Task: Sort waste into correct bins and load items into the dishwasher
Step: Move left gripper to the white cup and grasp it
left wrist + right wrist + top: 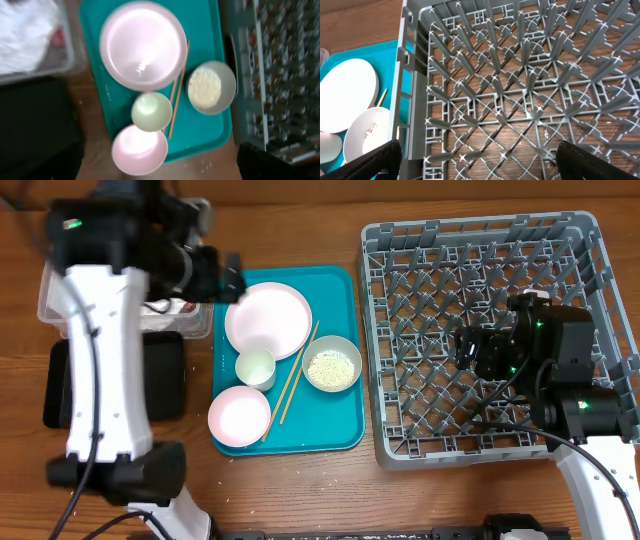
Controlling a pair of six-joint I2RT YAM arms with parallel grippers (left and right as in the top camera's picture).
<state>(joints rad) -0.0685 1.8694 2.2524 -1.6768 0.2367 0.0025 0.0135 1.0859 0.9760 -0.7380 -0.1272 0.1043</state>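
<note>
Closest to the overhead lens is the left arm, a big white link lying across the clear tub and the black tray. The left pincer hangs at the top left corner of the teal tray, just beside the rim of the big white plate. Its fingers are spread wide, gripping nothing.

Quick count on the teal tray:
- one big plate
- one small cup
- one pink bowl
- one bowl with rice grains in it
- two chopsticks, lying slanted between cup and bowl

Going by the left wrist view, the tub has one white napkin and a bit of red wrapper inside.

The right pincer sits over the middle of the grey dish rack. It's gaping too, holding nothing, and it's well apart from all the dishes.
</note>
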